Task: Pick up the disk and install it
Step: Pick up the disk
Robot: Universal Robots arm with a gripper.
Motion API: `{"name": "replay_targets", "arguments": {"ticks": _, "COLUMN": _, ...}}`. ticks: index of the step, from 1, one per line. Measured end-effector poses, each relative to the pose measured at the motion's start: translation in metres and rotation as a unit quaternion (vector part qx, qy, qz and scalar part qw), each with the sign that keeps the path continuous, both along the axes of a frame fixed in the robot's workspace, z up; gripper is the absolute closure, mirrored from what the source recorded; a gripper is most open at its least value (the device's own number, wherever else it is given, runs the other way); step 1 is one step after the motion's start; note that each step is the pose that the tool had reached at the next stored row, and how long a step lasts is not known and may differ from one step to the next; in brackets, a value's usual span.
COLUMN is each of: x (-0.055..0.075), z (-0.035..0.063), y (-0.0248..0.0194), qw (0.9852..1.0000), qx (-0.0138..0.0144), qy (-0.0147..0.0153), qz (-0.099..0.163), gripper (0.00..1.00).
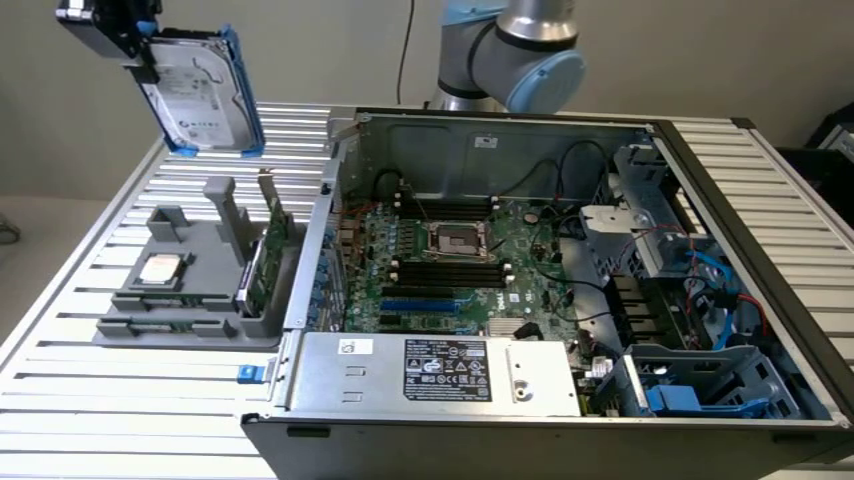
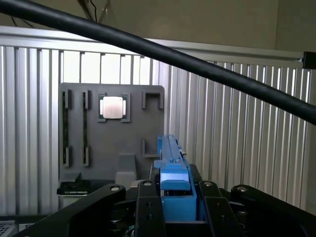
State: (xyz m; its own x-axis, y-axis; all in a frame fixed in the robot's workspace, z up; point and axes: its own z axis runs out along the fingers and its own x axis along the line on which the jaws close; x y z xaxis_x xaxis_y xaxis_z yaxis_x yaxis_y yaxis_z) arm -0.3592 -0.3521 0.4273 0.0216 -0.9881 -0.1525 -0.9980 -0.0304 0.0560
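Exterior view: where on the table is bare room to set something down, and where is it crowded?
Free: the table strip between the grey holder and the near edge; the slats behind the holder, below the raised disk; the strip on the exterior view's right of the computer case. Crowded: inside the case.

Silver-grey disk (image 1: 200, 95), white printed label on its face, rimmed by a bright blue carrier frame (image 2: 170, 148); the gripper (image 1: 131, 45) on it is black. The bench (image 1: 134, 400) shows pale silver ribbed stripes. A matt grey holder (image 1: 174, 300) carries a silver processor chip (image 1: 160, 270) and a green circuit card (image 1: 274, 250). Grey computer case (image 1: 494, 150), green motherboard (image 1: 547, 270) with black and blue slots. The robot arm (image 1: 514, 50) is silver, capped in pale blue.
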Motion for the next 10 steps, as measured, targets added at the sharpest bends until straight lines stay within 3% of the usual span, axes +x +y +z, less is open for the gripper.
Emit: {"name": "replay_targets", "arguments": {"ticks": 10, "x": 0.045, "z": 0.0233, "y": 0.0000, "qw": 1.0000, "qx": 0.0043, "qy": 0.0066, "qz": 0.000, "gripper": 0.67}}
